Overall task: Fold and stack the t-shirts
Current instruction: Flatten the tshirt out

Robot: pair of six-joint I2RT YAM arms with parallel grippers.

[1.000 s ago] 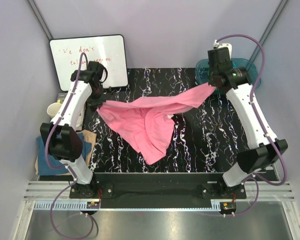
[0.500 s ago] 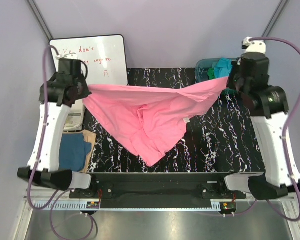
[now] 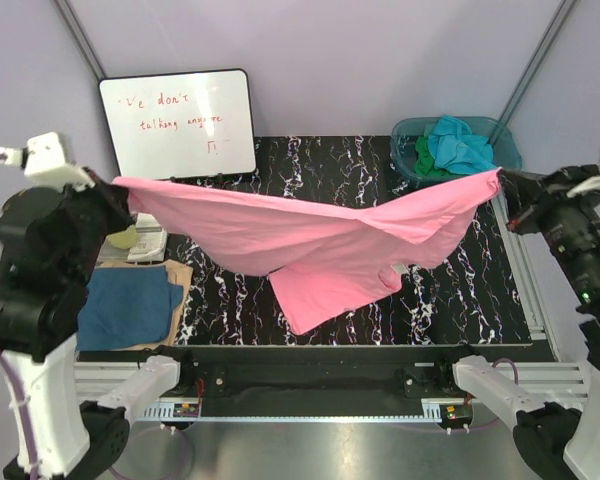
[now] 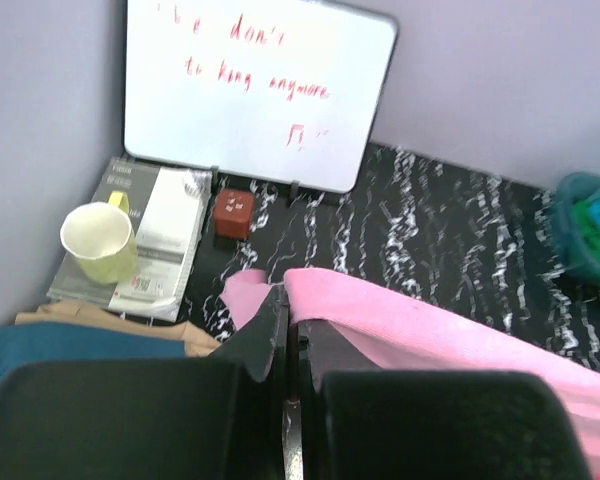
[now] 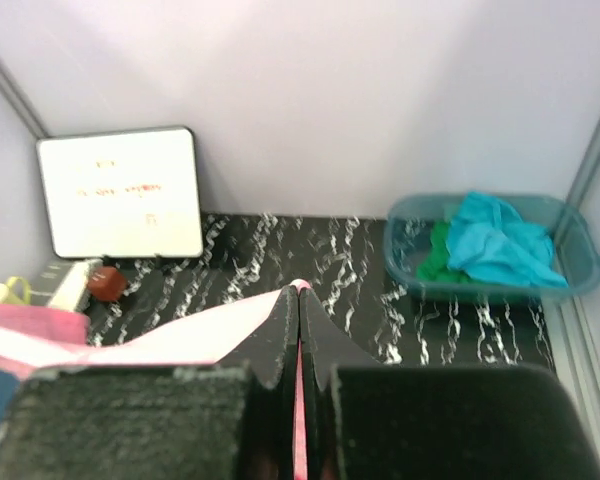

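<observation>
Black table (image 3: 460,290) with white squiggles is sitting between pale purple walls. Seen from above, the pink t-shirt (image 3: 320,235) is hanging in the air over the table, stretching like a hammock from 9 o'clock to 3 o'clock. The left gripper (image 4: 288,310) is pinching one pink corner at 9 o'clock. Its two black fingers are pressing tight together with the cloth between them. The right gripper (image 5: 298,305) is pinching the other pink corner at 3 o'clock, and its fingers are squeezing the cloth the same way. The middle of the shirt is sagging, and a loose flap is drooping down near 6 o'clock. I cannot tell if the flap is touching the table.

At 1 o'clock a see-through teal basin (image 3: 405,150) is standing on the table. A turquoise t-shirt (image 3: 460,142) is lying bunched up inside it, and a green t-shirt (image 3: 430,165) is peeking out just beside it. At 8 o'clock a dark blue t-shirt (image 3: 130,305) is lying flat on a tan sheet (image 3: 177,275), on the left side of the table. At 11 o'clock a whiteboard (image 3: 180,120) with red writing is leaning on the wall. A small red block (image 4: 232,210) is sitting in front of it, and a yellow-green cup (image 4: 98,240) is standing nearby.
</observation>
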